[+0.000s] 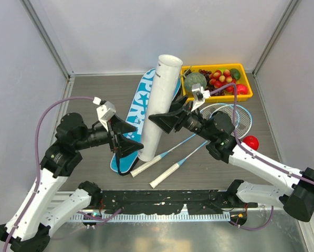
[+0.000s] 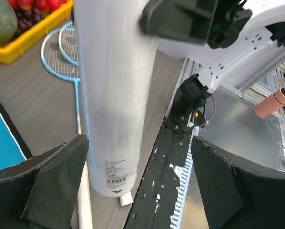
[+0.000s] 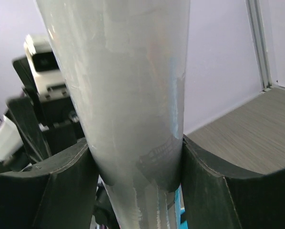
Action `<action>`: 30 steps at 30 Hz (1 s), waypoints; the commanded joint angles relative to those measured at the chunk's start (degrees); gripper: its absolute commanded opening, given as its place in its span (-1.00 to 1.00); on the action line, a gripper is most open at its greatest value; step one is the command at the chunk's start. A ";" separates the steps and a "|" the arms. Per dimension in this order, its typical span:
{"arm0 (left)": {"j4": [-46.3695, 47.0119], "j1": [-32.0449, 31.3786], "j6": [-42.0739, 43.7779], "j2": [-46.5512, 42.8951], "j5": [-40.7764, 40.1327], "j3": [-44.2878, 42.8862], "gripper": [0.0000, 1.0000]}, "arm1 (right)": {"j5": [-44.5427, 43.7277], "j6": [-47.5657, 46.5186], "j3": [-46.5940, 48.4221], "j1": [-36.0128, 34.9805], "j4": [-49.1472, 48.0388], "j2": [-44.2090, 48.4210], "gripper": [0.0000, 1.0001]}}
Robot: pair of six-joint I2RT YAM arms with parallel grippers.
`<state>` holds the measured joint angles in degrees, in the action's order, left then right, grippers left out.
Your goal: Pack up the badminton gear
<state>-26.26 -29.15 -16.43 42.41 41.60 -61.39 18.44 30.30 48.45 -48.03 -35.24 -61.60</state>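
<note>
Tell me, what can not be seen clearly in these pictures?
- Inside of the tube: top view, own wall hides it.
- Racket heads: top view, right arm covers them partly.
- Bag: top view, tube and left gripper cover parts.
- Label print on tube: left wrist view, too small.

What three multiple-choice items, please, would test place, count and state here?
1. The yellow plastic tray of fruit sits at the table's: A far right corner; B near left corner; C near edge.
2. Light-blue rackets with white handles: A one; B two; C four.
3. The long white cylindrical tube: A lies flat; B is held upright by the right gripper; C is crushed.
Answers: A, it meets the back-right walls; B, two handles show; B, both fingers press it upright.
</note>
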 commanded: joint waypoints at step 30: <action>13.69 -0.56 -5.81 10.93 5.68 4.17 0.09 | -6.12 9.60 -4.85 -0.49 -28.31 -4.23 0.45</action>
<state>-14.24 -30.11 -20.53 53.39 47.37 -55.59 13.91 43.55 45.06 -48.14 -58.85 -69.10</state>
